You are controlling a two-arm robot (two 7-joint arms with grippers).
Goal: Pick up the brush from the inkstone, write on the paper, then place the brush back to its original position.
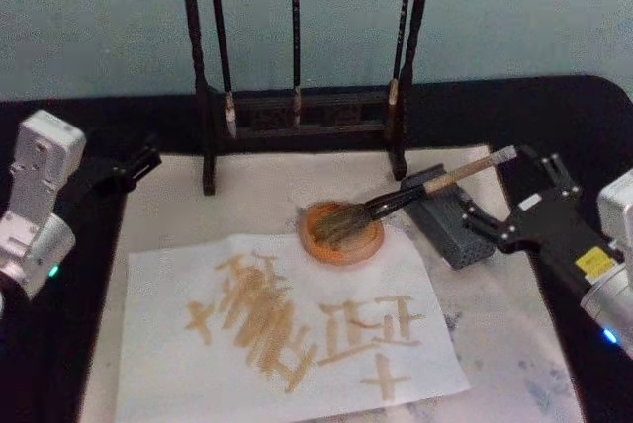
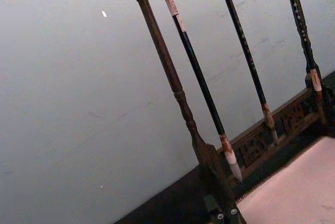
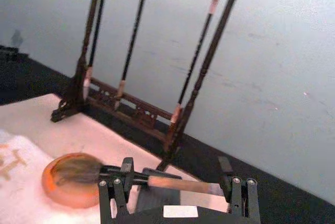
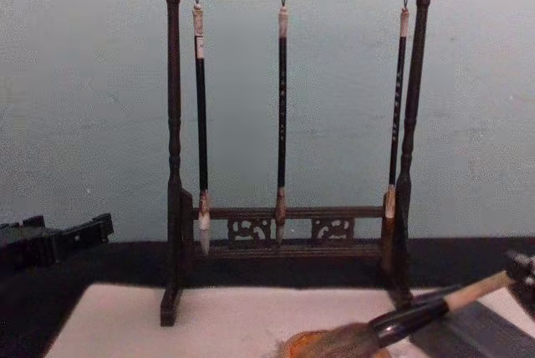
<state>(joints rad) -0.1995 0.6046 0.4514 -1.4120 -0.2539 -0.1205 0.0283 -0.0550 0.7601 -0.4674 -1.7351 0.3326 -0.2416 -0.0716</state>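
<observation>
The brush [image 1: 425, 191] is laid with bristles in the orange dish [image 1: 341, 233]. The right gripper [image 1: 502, 198] is placed w/ fingers wide around its stiff, light handle; the handle's middle is judged the best hold, the bristles being soft. Left gripper [image 1: 138, 164]: fingers cannot be told.

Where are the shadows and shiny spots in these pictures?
Left wrist view: a few tiny bright specks glint on the wall. Right wrist view: a dark, shadowy patch sits on the wall just above the black table. Chest view: the rack throws no clear shadow behind it, so the light looks soft.
</observation>
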